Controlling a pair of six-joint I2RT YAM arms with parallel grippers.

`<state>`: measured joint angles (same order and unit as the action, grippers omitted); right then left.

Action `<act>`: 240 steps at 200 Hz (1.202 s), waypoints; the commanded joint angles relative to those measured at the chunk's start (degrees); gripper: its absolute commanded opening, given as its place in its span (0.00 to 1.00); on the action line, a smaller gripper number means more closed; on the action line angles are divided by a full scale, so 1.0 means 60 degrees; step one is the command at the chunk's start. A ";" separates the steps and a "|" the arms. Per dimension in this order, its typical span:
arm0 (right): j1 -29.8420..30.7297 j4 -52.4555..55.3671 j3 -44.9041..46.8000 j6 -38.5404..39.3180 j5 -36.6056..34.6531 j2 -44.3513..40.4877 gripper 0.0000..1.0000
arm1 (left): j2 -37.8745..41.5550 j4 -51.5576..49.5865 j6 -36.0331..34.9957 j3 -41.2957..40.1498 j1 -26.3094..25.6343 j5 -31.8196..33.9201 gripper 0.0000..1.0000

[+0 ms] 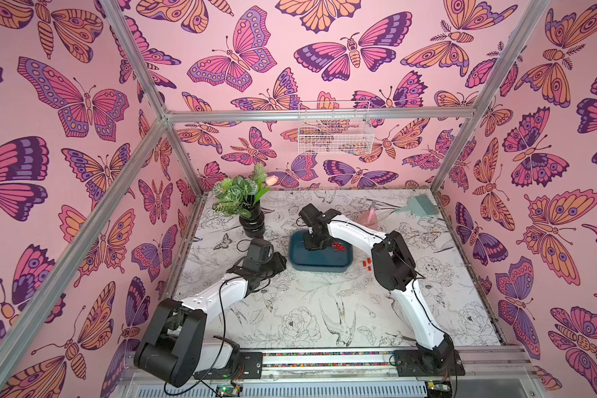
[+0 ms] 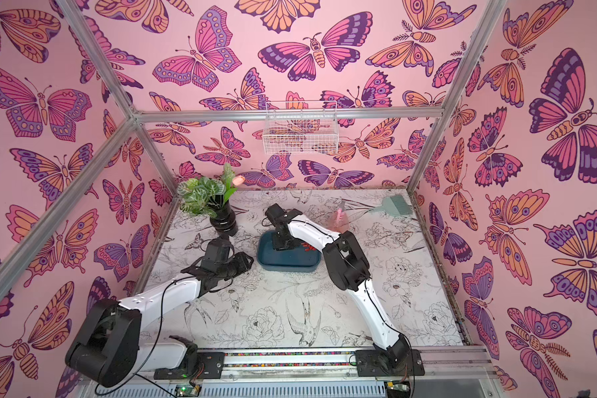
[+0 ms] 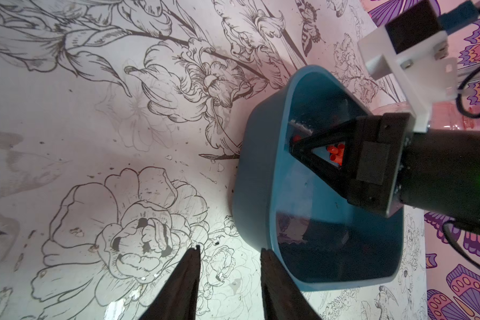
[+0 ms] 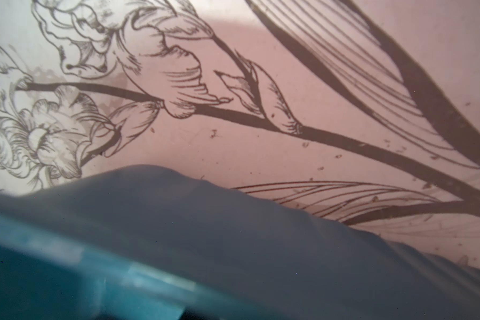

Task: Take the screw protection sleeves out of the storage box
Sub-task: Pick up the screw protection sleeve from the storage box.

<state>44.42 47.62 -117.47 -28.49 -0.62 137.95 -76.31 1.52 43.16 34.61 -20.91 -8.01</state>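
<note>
On the floral desk [image 1: 324, 303] we see the storage box [image 1: 319, 263], our right hand [image 1: 312, 245] down inside it, its grip we cannot tell, our left hand [image 3: 230, 250] released beside it; screw protection sleeves [image 1: 338, 246] cluster inside, 3 lie just outside

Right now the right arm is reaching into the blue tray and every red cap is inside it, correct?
Not quite. The right gripper is in the blue tray, but a few red caps lie outside it on the table, as a top view shows.
</note>
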 commanded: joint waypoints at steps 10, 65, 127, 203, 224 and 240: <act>-0.0078 0.0201 -0.0213 0.0098 0.0064 0.0186 0.19 | -0.0047 0.0047 0.0031 -0.0005 0.0086 -0.0093 0.41; -0.0079 0.0103 -0.0135 0.0091 0.0084 -0.0024 0.16 | -0.0084 0.0047 0.0029 -0.0005 0.0086 -0.0104 0.41; -0.0080 0.0324 -0.0240 0.0200 0.0024 -0.1136 0.13 | -0.0157 0.0053 0.0015 0.0040 0.0100 -0.0170 0.40; -0.0080 0.0648 0.0304 0.0322 0.0165 -0.2459 0.12 | -0.0155 0.0048 0.0014 0.0047 0.0115 -0.0188 0.40; -0.0105 0.0646 0.0887 0.0379 0.0087 -0.3119 0.12 | -0.0184 0.0049 0.0009 0.0035 0.0115 -0.0196 0.40; -0.0148 0.0647 0.1452 0.0416 0.0075 -0.3651 0.12 | -0.0211 0.0055 0.0002 0.0065 0.0115 -0.0214 0.40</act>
<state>44.23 49.39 -112.53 -26.94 0.25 121.40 -76.84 1.63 43.16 34.61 -20.58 -8.23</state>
